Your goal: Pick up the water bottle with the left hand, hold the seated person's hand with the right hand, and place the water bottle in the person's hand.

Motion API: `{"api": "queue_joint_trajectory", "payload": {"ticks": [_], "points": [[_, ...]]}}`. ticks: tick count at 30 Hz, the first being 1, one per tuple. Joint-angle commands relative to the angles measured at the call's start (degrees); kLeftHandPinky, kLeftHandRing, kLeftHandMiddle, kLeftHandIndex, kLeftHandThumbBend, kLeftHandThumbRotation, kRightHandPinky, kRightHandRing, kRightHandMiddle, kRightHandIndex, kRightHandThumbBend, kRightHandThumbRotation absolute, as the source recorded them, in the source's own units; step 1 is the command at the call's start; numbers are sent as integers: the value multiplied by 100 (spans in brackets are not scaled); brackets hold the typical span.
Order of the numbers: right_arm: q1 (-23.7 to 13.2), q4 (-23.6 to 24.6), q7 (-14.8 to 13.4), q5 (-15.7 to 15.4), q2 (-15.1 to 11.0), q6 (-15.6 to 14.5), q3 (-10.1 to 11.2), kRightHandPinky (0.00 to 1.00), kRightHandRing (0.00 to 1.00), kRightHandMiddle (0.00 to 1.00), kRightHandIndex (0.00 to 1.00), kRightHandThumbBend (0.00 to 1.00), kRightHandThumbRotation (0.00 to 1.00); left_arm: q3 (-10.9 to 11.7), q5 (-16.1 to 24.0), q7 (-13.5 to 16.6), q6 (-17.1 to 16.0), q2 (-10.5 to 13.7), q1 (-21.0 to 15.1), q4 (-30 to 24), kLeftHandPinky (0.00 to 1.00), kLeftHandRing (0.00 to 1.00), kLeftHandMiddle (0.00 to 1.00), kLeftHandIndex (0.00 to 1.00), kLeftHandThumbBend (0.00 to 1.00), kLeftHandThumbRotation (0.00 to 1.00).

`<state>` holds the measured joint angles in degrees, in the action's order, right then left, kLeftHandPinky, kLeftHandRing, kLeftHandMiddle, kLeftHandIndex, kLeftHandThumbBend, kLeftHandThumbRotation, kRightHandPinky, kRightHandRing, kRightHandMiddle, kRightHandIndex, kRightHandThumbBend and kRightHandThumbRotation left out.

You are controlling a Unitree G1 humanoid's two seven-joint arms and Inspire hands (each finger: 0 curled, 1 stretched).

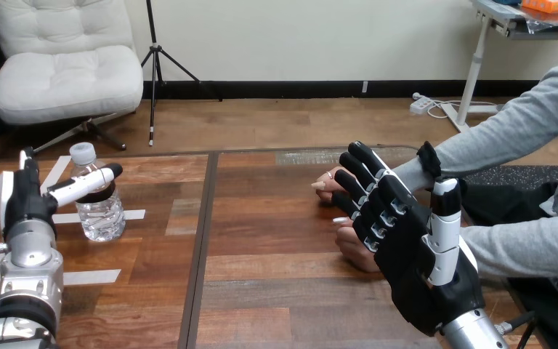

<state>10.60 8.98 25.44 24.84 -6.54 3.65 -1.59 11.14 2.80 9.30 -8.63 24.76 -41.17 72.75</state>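
- The bottle (102, 214) stands upright on the table (276, 291), far to my left, on white tape strips (134, 214), with its cap (82, 153) on.
- My left hand (22, 200) is right beside it and released: its fingers are straight, and one lies across the front of the bottle's shoulder. Nothing is wrapped round the bottle.
- My right hand (407, 247) is also released. Its palm faces me, and its straight fingers reach over the person's hands (327, 183), which rest on the table at my right. I cannot tell whether my fingers touch them; they are not curled round either one.
- The bottle looks like clear, thin plastic, small and mostly full of water. I judge it light to moderate in weight, with a smooth wall that would give and could slip under a hard squeeze.
- I would take it round the middle of the body, below the shoulder, thumb opposite the fingers. The neck is too narrow for a steady hold.
- The bottle and the person's hands are well apart, so I would keep the bottle upright as I carry it across.
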Motion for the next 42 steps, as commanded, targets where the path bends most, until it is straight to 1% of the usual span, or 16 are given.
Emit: {"api": "queue_joint_trajectory", "payload": {"ticks": [1,8,17,21,32,42], "points": [[-263,269,37,72,74,58,30,100,100,99,96,92,100,-100,95,27,9,4,-317,29,100,100,100,100,92,22],[-253,294,0,69,89,33,24,100,100,99,96,92,100,-118,83,28,0,-17,-324,39,100,100,100,100,93,22],[-252,295,15,67,92,49,14,100,100,99,96,92,100,-165,77,64,111,-41,-364,59,100,100,100,100,95,22],[-247,307,20,77,88,39,12,100,100,99,96,93,100,-202,104,106,212,-59,-392,41,100,100,100,100,96,22],[-225,332,5,53,100,76,3,100,100,99,96,92,100,-184,65,76,317,-60,-408,52,100,100,100,100,95,22],[-223,323,7,67,107,94,13,100,100,98,96,92,100,-265,137,89,412,-60,-449,47,100,100,100,100,94,22]]}}
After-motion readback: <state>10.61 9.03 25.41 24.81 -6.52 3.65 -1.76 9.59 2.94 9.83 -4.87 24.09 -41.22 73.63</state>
